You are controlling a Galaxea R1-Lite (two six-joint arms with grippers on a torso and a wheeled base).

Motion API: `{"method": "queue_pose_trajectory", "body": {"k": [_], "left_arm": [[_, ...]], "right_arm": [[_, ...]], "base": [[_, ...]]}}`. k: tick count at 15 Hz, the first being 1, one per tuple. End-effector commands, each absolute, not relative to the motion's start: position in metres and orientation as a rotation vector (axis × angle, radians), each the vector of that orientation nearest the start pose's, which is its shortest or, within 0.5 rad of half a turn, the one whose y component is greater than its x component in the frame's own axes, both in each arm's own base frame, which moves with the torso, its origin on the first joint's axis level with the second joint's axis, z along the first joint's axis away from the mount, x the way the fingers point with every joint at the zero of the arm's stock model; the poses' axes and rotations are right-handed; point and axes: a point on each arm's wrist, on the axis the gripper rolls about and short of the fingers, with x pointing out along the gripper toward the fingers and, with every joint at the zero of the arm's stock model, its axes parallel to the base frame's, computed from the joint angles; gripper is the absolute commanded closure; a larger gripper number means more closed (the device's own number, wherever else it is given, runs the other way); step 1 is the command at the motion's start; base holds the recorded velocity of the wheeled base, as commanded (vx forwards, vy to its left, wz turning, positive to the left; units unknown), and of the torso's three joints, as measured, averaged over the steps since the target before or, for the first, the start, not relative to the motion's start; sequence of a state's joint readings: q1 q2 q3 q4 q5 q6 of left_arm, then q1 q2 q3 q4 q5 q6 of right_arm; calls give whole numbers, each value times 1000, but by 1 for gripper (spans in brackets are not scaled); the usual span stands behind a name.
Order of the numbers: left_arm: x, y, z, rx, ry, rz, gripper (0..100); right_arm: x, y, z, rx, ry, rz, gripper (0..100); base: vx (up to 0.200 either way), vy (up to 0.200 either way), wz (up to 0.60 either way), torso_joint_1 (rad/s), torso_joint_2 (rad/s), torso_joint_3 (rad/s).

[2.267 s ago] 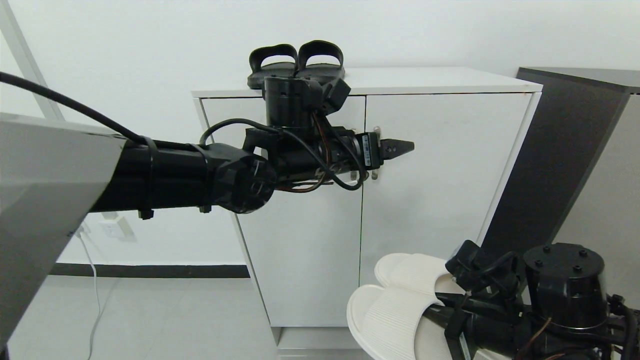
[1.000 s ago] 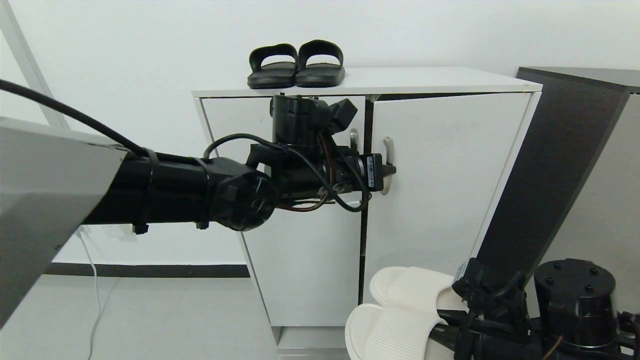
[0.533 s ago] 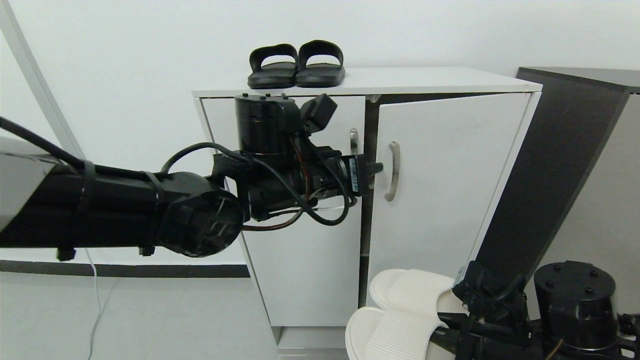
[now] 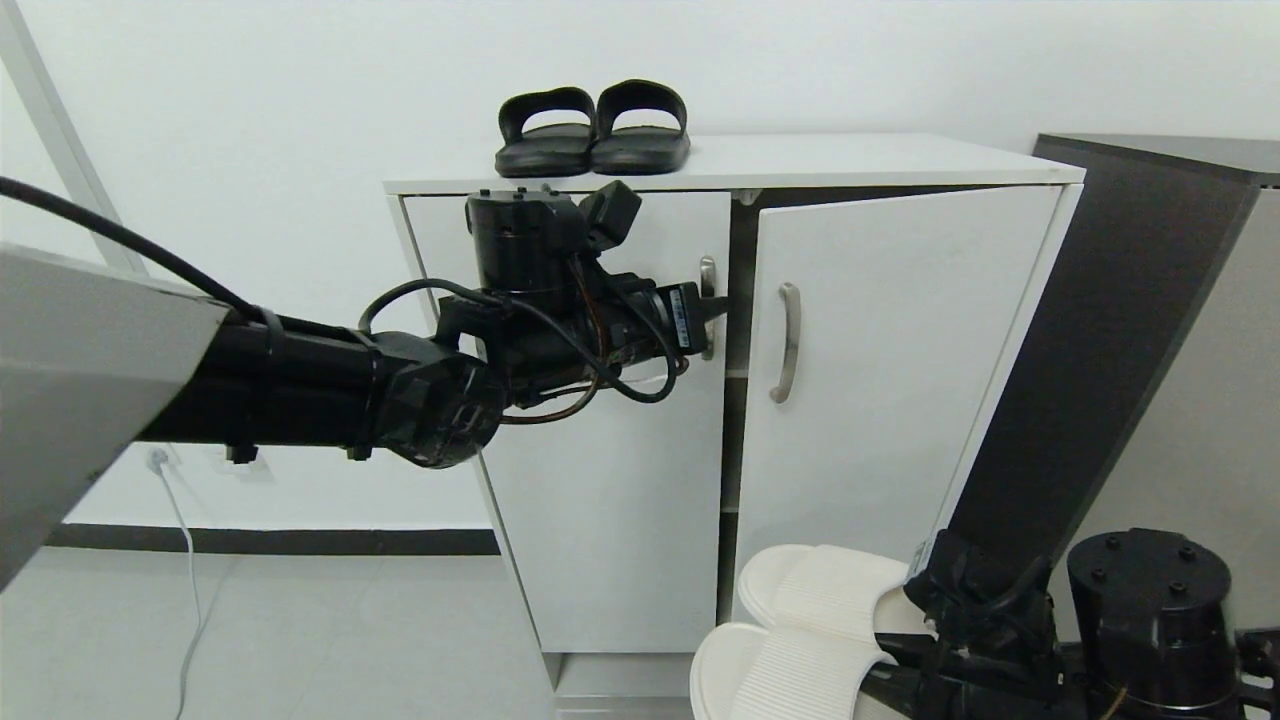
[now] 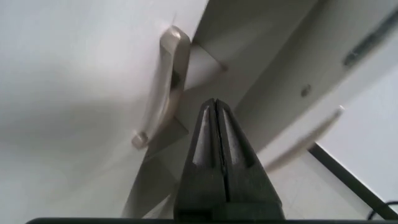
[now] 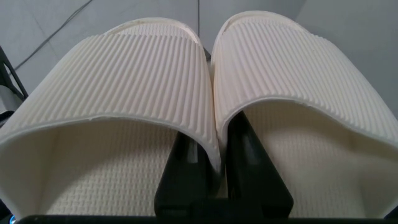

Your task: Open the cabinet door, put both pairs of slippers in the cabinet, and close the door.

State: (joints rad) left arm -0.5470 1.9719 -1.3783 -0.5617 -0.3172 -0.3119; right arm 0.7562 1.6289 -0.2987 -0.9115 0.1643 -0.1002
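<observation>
- Left gripper [image 4: 716, 308]: fingers pressed flat together with nothing between them. The tip sits just beside the left door handle [image 4: 707, 300], at the edge of the gap between the two doors; whether it touches the handle cannot be told.
- Cabinet [image 4: 600, 520]: white, two doors under a flat white top, one curved metal handle per door near the centre line.
- Left door [image 4: 560, 480]: lies flush with the cabinet front.
- Black slippers [image 4: 592, 128]: an open-toed pair with broad straps, standing side by side and touching, on the cabinet top at its left front edge (above the left door).
- Gap [image 4: 737, 300]: a narrow dark slot between the doors. Two pale shelf edges cross it; any contents behind it cannot be made out.
- Right door [image 4: 880, 380]: swung slightly ajar, handle [image 4: 787, 340] on its left edge.
- White slippers [image 4: 800, 620]: a cream pair with ribbed uppers, held in the air low and near, in front of the right door's bottom corner, toes pointing left.
- Right gripper [image 6: 214, 158]: clamped on the two adjoining inner side walls of the white slippers, carrying both as a pair.
- Dark grey unit [image 4: 1100, 350]: stands just right of the cabinet.
</observation>
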Motion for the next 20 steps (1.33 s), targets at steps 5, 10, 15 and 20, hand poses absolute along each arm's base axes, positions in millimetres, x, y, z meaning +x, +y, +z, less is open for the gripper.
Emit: {"method": "queue_pose_trajectory", "body": {"k": [5,10,15,20], "left_arm": [[350,-245,225,-284,192,-900,100],[345,-248,225,-301,199,-902,100],[270,-285,244,-312,185,-1100,100],[276,-268,246,-313,163,-1057,100]], "right_arm": [[161,159,105,-224,375,931,100],[162,160,103,-226,382,929,100],[157,163,106,-230,368,952,100],[156,163,106,-240,361,956,100]], "base": [[0,0,0,0,0,0],[-80,0,0,1,1,0],[-200,0,0,1,5,3],[-40,0,0,0,0,1]]}}
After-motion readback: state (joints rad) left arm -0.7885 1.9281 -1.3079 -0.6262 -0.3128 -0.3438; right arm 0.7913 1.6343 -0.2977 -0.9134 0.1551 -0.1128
